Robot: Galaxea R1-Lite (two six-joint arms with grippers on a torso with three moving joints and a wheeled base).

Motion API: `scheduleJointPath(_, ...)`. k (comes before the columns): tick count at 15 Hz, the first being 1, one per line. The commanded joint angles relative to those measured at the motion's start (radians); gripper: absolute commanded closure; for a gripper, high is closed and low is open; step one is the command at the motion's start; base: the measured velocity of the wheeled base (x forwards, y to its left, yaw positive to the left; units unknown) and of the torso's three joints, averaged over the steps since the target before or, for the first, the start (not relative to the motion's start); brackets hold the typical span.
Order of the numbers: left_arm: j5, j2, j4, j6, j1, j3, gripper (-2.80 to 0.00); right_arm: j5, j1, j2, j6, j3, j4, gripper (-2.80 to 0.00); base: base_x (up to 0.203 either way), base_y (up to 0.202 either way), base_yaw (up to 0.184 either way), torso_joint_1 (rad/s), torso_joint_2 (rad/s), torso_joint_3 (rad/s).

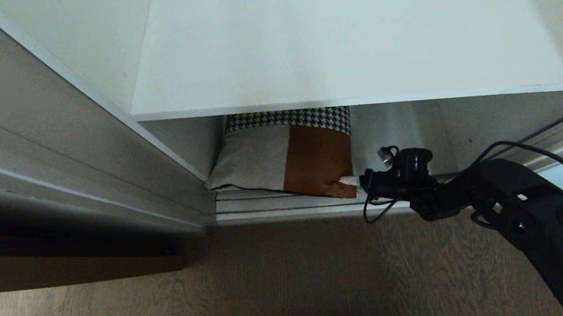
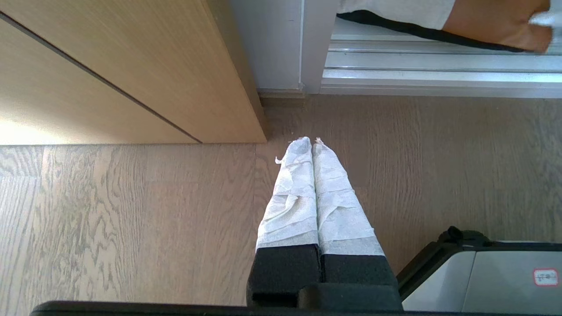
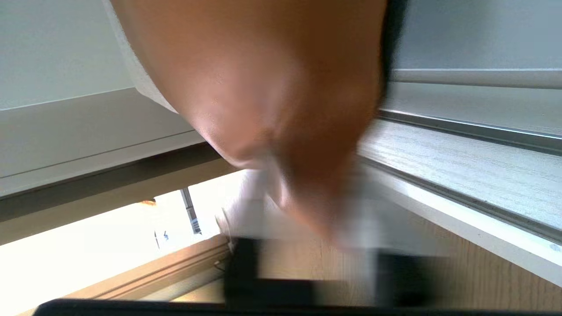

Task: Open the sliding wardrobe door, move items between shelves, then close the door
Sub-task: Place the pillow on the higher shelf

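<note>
Left gripper [image 2: 312, 145] parked over floor [image 2: 131, 210], fingers pressed together, empty. Cushion [image 1: 286, 152] leaning in wardrobe bottom, under white shelf [image 1: 347, 35], lower edge on door track [image 1: 275, 207]. Right gripper [image 1: 357, 181] at cushion's brown corner — fingers closing onto that corner.
</note>
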Motion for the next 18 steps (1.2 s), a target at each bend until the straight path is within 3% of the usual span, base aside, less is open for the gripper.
scheduleJointPath(1, 0.001, 0.0, 0.0, 0.0, 0.0, 0.002, 0.0, 0.006, -0.007, -0.021, 0.004, -0.006, 0.034, 0.0, 0.0, 0.0, 0.0, 0.0, 0.0, 0.0)
scheduleJointPath(7, 0.001, 0.0, 0.0, 0.0, 0.0, 0.002, 0.0, 0.005, -0.085, -0.05, 0.005, -0.116, 0.199, 0.0, 0.0, 0.0, 0.0, 0.0, 0.0, 0.0)
scheduleJointPath(14, 0.001, 0.0, 0.0, 0.0, 0.0, 0.002, 0.0, 0.002, -0.215, -0.166, -0.006, -0.098, 0.31, 0.0, 0.0, 0.0, 0.0, 0.0, 0.0, 0.0)
scheduleJointPath(18, 0.0, 0.0, 0.0, 0.0, 0.0, 0.002, 0.0, -0.063, -0.24, -0.26, -0.128, -0.001, 0.411, 0.0, 0.0, 0.0, 0.0, 0.0, 0.0, 0.0)
